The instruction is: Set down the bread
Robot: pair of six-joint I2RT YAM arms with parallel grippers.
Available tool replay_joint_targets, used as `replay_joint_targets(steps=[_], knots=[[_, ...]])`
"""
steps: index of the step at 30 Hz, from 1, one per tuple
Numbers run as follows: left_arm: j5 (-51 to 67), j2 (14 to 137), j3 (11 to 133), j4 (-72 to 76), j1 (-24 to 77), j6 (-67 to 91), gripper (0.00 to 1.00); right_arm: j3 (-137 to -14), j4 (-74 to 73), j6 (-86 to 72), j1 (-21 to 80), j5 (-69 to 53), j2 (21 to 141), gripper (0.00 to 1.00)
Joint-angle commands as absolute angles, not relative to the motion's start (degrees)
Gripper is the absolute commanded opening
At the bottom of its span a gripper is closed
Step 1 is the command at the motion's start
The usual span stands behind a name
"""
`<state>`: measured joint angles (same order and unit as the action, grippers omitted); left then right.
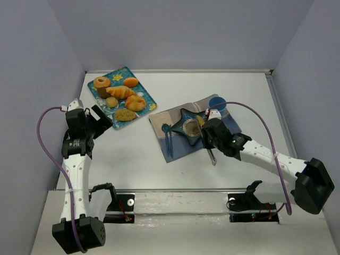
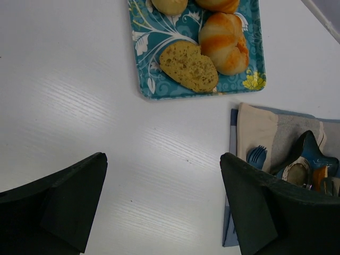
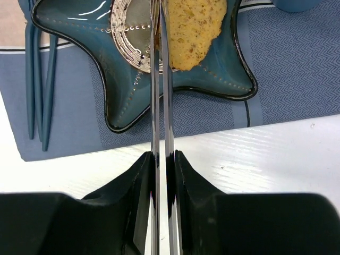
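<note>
The bread (image 3: 192,26), a small flat tan-brown oval, sits tilted over the star-shaped blue plate (image 3: 212,79), at the tips of a pair of metal tongs (image 3: 162,95). My right gripper (image 3: 164,159) is shut on the tongs' two arms, which are pressed close together. From above, the bread (image 1: 201,122) is at the plate's (image 1: 185,115) right side, just ahead of the right gripper (image 1: 210,139). I cannot tell whether the bread rests on the plate. My left gripper (image 2: 162,199) hangs open over bare table, with nothing in it, near the tray (image 1: 123,71).
The patterned teal tray (image 2: 159,32) holds several other breads, among them a larger speckled flat oval (image 2: 188,66) and a golden twisted roll (image 2: 226,42). The plate lies on a blue placemat (image 1: 175,147) with a blue fork (image 1: 168,141). A blue cup (image 1: 217,102) stands behind.
</note>
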<state>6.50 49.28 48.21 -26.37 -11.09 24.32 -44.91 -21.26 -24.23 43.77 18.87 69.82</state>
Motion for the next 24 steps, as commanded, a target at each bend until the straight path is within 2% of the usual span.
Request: replay_joint_targets(steps=[1,3,8,20,24], knots=[[8.1,48.1,47.5,-25.1,-11.5,23.0,0.99,-46.1,-19.6,-27.0,43.5,20.2,68.9,0.36],[8.0,48.1,47.6,-25.0,-11.5,23.0,0.99,-46.1,-19.8,-27.2,43.5,20.0,68.4,0.44],[8.2,48.0,47.5,-25.1,-11.5,22.9,0.99,-45.6,-19.8,-25.8,43.5,19.3,66.8,0.51],[8.4,47.2,47.5,-25.0,-11.5,22.8,0.99,-51.0,-18.2,-20.0,43.5,15.0,61.6,0.51],[8.6,46.9,47.5,-25.0,-11.5,22.7,0.99,-51.8,-11.6,-16.4,43.5,3.3,61.8,0.51]])
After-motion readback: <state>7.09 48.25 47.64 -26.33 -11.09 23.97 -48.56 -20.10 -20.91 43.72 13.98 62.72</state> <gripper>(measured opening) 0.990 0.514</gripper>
